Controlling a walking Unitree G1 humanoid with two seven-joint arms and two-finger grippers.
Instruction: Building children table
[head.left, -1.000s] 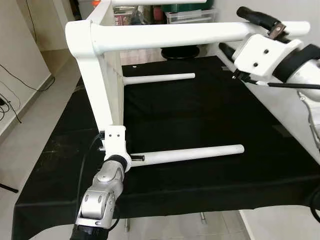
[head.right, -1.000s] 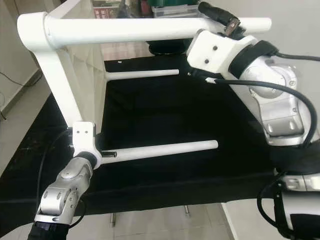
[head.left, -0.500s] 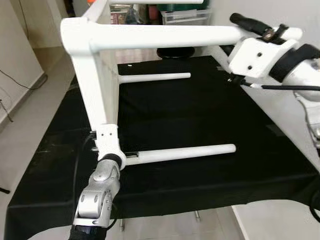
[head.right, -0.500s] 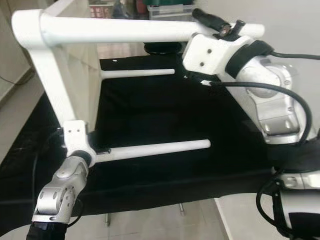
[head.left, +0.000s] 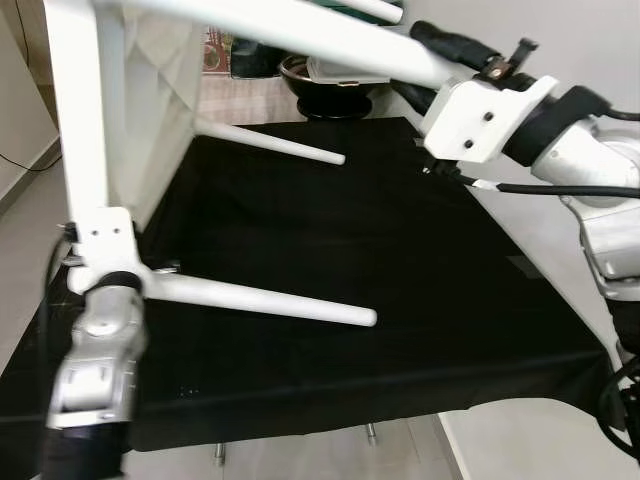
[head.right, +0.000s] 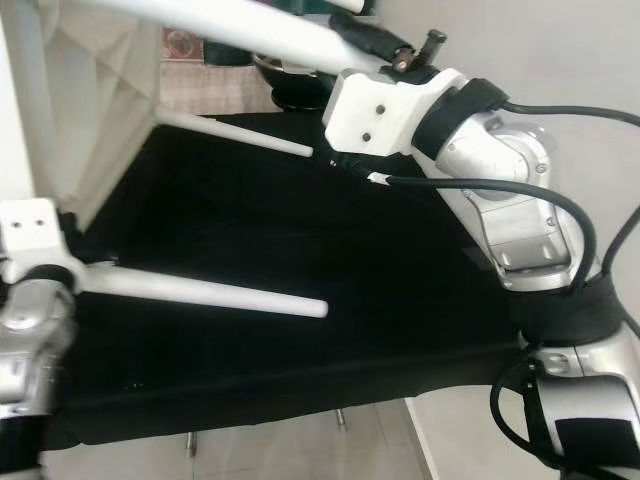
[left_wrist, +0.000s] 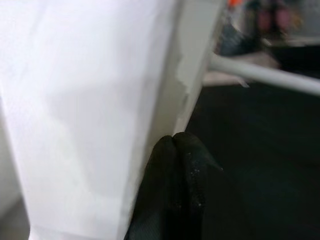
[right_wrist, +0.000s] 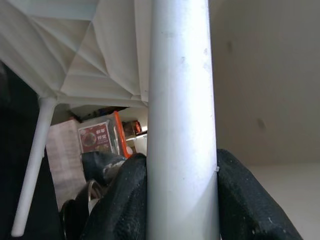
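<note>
Both grippers, right gripper (right_wrist: 182, 200) clamping table leg (right_wrist: 182, 100), table (head.left: 90, 100) seemingly tilted further

The white table (head.left: 120, 90) is cut off by the upper picture edges. The left tool (left_wrist: 175, 190) is in front of a blurred white panel.

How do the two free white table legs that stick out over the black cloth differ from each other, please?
The near leg lies closer to the robot and low over the black cloth, starting beside the left gripper. The far leg sits farther back and higher in the picture, and looks thinner and shorter from here. Both are plain white round rods, slanting the same way, with free ends.
</note>
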